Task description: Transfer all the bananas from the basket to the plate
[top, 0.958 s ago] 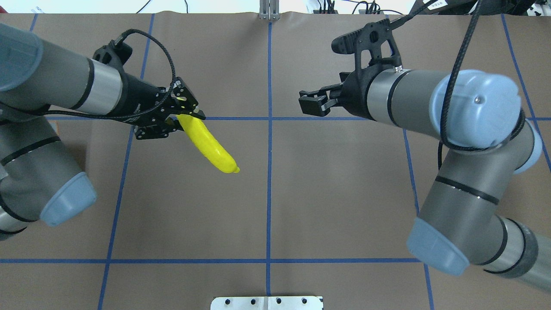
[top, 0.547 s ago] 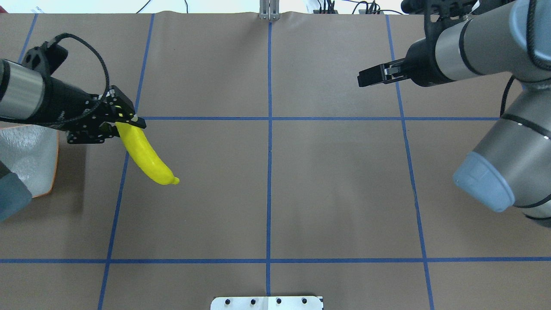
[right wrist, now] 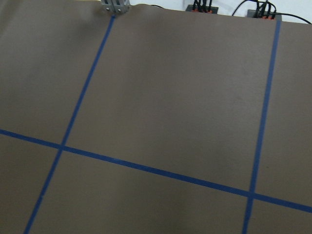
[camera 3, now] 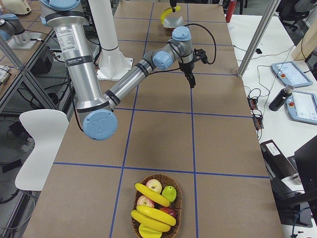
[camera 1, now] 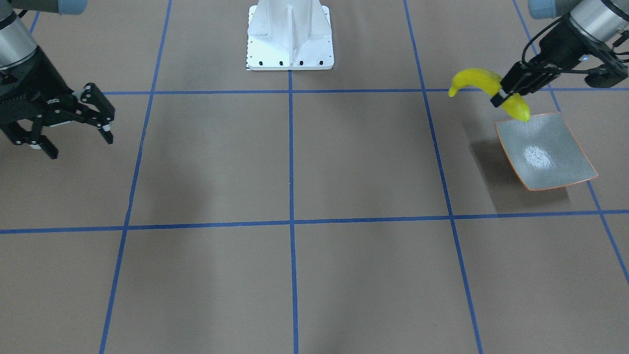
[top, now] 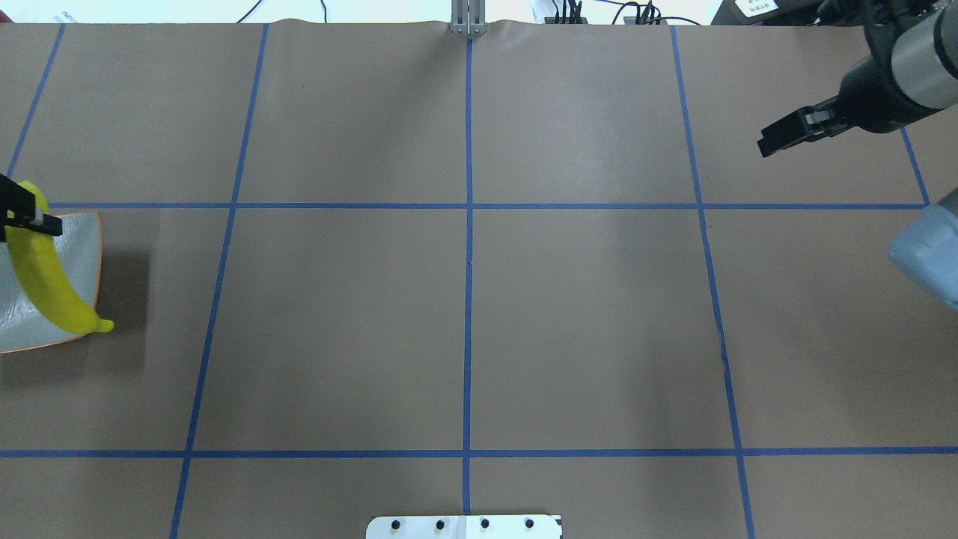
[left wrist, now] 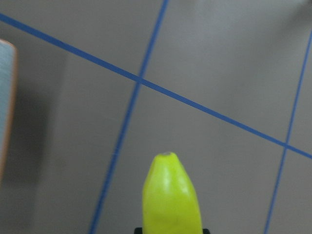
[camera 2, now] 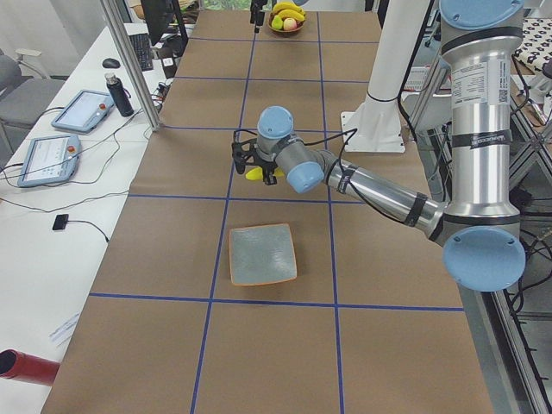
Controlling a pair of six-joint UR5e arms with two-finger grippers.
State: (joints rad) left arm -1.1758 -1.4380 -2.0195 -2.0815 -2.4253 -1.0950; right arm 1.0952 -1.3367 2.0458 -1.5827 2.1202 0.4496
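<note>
My left gripper [camera 1: 502, 94] is shut on a yellow banana [camera 1: 475, 78] and holds it above the near edge of the grey-green plate [camera 1: 555, 167]. In the overhead view the banana [top: 46, 278] hangs over the plate [top: 84, 233] at the far left edge, with the gripper [top: 22, 217] mostly cut off. The left wrist view shows the banana's tip [left wrist: 170, 195] and the plate's rim [left wrist: 6, 97]. My right gripper [camera 1: 78, 142] is open and empty, far from the plate. The basket [camera 3: 177, 191] holds several more bananas [camera 3: 151, 195].
Red and green apples [camera 3: 169, 192] lie in the basket with the bananas. The robot's white base [camera 1: 290, 37] stands mid-table at the near edge. Blue tape lines cross the brown table cover. Tablets and a bottle sit on a side table [camera 3: 297, 104].
My left arm has carried the banana leftward, from mid-table to over the plate. My right arm has drawn back to the right, toward the table's far right.
</note>
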